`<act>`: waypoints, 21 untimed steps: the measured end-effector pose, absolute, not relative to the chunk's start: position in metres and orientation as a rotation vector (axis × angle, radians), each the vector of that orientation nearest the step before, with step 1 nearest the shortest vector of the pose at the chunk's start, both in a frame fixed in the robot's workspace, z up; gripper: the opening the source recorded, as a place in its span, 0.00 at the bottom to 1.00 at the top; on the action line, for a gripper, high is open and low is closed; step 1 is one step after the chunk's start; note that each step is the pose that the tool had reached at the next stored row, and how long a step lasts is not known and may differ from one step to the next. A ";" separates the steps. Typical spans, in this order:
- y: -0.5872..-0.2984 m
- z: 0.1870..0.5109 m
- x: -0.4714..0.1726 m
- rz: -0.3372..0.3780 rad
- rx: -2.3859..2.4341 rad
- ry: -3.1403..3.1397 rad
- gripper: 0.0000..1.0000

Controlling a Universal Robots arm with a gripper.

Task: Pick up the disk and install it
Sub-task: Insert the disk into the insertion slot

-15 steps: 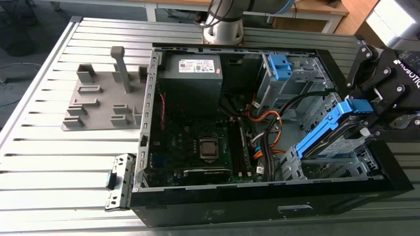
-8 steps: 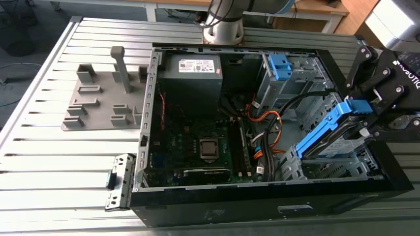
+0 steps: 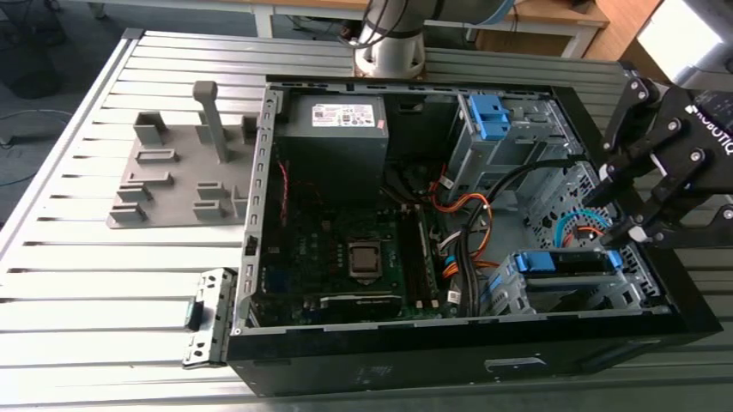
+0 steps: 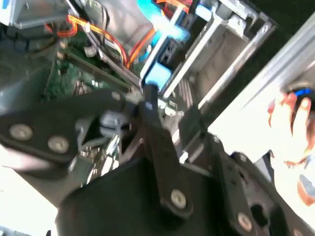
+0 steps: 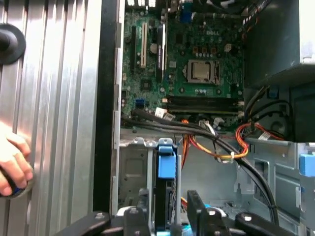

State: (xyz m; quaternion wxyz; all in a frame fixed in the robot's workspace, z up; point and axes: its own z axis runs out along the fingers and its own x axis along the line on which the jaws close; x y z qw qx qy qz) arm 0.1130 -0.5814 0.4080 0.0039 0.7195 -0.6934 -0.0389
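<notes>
Though my pincer (image 5: 168, 206) does not grip the disk (image 5: 166, 163), a tilted push could jam it in the bay (image 5: 132, 169).

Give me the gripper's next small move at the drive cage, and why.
Probably lift the gripper straight up, without tilting. Its fingers seem apart and clear of the disk, which stands in the drive cage, and the cables run close beside it.

Disk (image 3: 567, 263), blue-framed, on edge in drive cage (image 3: 637, 290)
</notes>
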 end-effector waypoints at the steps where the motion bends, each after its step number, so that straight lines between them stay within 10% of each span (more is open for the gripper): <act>1: -0.581 0.408 0.113 -0.122 2.255 -2.173 0.44; 6: -0.581 0.408 0.113 -0.122 2.255 -2.173 0.43; 14: -0.581 0.408 0.113 -0.122 2.255 -2.173 0.11; 21: -0.581 0.407 0.113 -0.122 2.255 -2.173 0.11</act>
